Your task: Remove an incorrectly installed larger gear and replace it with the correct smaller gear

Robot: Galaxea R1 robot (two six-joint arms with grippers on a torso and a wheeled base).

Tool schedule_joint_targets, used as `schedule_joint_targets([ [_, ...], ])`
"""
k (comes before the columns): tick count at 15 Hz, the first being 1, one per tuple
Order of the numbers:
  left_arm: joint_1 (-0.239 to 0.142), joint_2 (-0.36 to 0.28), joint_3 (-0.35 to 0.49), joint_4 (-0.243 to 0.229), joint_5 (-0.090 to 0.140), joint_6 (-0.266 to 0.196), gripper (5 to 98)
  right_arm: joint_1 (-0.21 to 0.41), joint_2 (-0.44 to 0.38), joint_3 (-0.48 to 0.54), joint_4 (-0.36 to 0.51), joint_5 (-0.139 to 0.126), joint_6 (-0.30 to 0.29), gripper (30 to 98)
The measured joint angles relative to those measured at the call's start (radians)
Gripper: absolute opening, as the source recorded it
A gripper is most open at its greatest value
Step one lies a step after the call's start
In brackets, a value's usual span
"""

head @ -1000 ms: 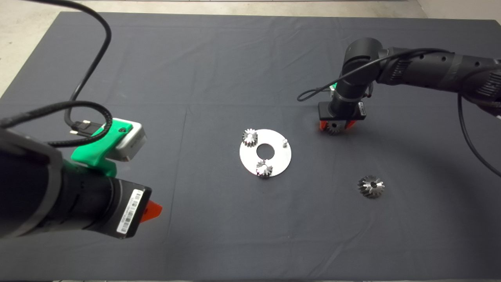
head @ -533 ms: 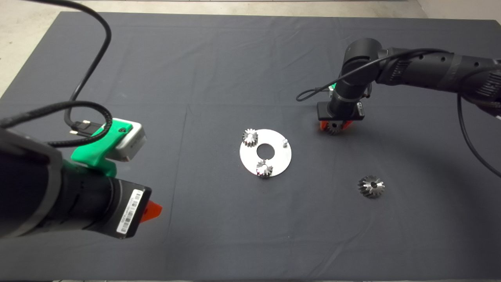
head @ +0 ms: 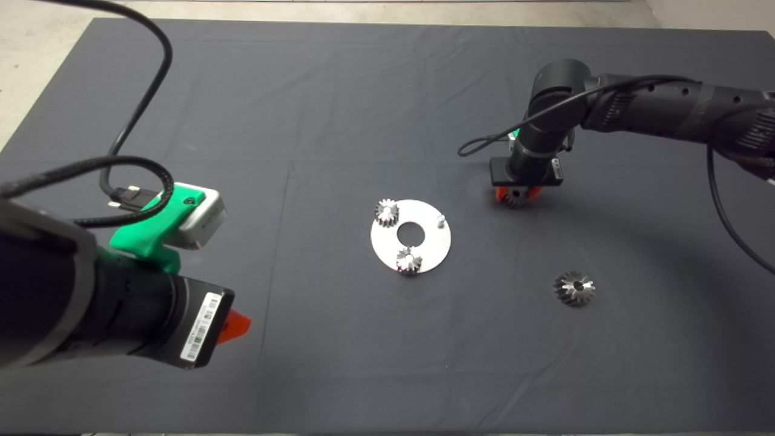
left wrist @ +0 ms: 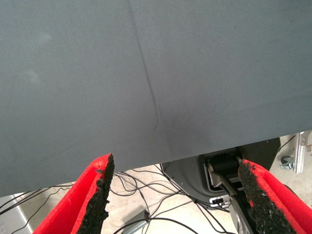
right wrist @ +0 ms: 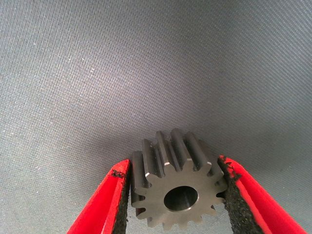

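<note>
the right claw point(head: 516, 195) pinches the smaller gear point(right wrist: 178, 192) just above the mat, its bore standing upright; the bare pin point(head: 441, 218) lies toward the plate point(head: 424, 248). the left claw point(left wrist: 173, 195) waits spread.

Two small gears point(head: 386, 212) point(head: 408, 260) and a pin point(head: 441, 219) are carried on the disc point(head: 424, 248) at mid-mat point(head: 339, 109). The smaller gear point(head: 516, 196) is held to its right, the larger gear point(head: 574, 288) nearer the front.

Smaller gear point(right wrist: 176, 194): grey steel pinion, round centre hole, in right claw. Larger gear point(head: 574, 288): flared teeth, lies flat on mat.
</note>
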Motion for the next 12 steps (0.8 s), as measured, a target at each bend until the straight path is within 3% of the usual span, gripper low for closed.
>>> schedule_joint_targets([
  [9, 0.000, 0.000, 0.000, 0.000, 0.000, 0.000, 64.2, 0.012, 0.000, 0.004, 0.009, 0.004, 0.002, 39.6],
  [12, 0.000, 0.000, 0.000, 0.000, 0.000, 0.000, 64.2, 0.057, -0.006, 0.035, 0.035, 0.015, 0.004, 38.6],
])
